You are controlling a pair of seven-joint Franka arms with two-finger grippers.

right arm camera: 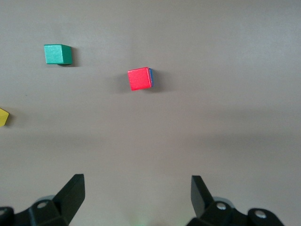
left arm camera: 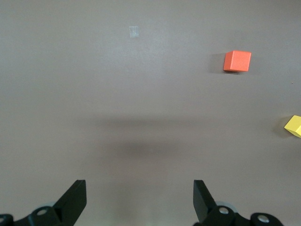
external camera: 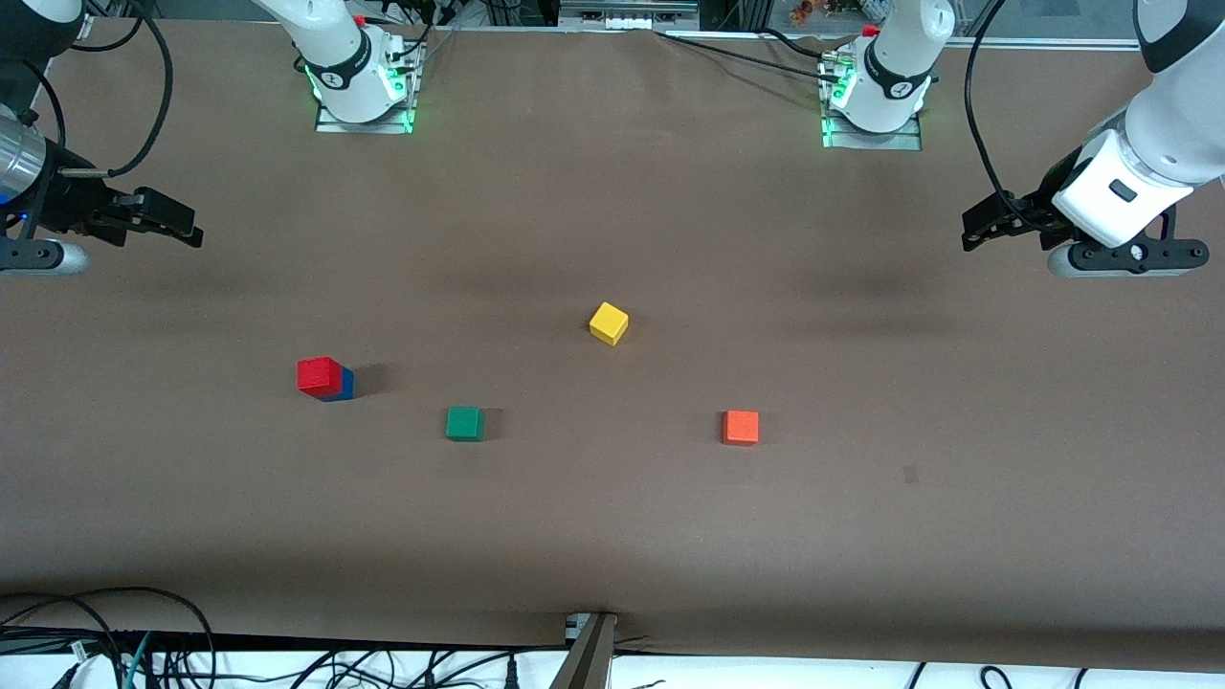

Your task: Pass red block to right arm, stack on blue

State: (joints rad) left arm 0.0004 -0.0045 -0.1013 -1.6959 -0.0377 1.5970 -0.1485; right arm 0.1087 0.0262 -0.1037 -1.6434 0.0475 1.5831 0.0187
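The red block point(external camera: 319, 374) sits on top of the blue block point(external camera: 343, 385) on the brown table, toward the right arm's end. In the right wrist view the red block point(right arm camera: 139, 78) covers the blue one, of which only a thin edge point(right arm camera: 150, 77) shows. My right gripper point(external camera: 177, 222) is open and empty, raised over the table at the right arm's end, well away from the stack; its own view shows it point(right arm camera: 137, 188) open too. My left gripper point(external camera: 986, 228) is open and empty, raised over the left arm's end, and shows open in its own view point(left arm camera: 140, 193).
A green cube point(external camera: 464, 423) lies beside the stack, toward the middle. A yellow cube point(external camera: 609, 322) lies near the table's centre. An orange cube point(external camera: 741, 427) lies toward the left arm's end. Cables run along the table's front edge.
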